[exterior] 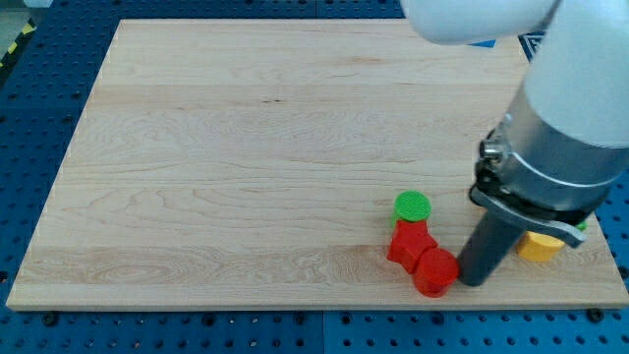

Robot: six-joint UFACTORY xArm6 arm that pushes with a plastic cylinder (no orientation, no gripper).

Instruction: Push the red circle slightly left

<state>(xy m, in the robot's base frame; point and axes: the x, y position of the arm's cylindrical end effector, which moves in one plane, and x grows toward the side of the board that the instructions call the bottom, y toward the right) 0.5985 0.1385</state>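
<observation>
Pressing point: my tip sits at the view's right side of the red circle, touching or just short of it; I cannot tell which.
Tool: none on this arm, only the dark rod, so no grasp to report.
Red circle: near the desk bottom edge, right of centre, against a red star-like block.
Green circle: just above that red block.
Yellow block: right of the rod, partly hidden, shape unclear.

Wooden board: green circle, red star, red circle, yellow block at lower right.
</observation>
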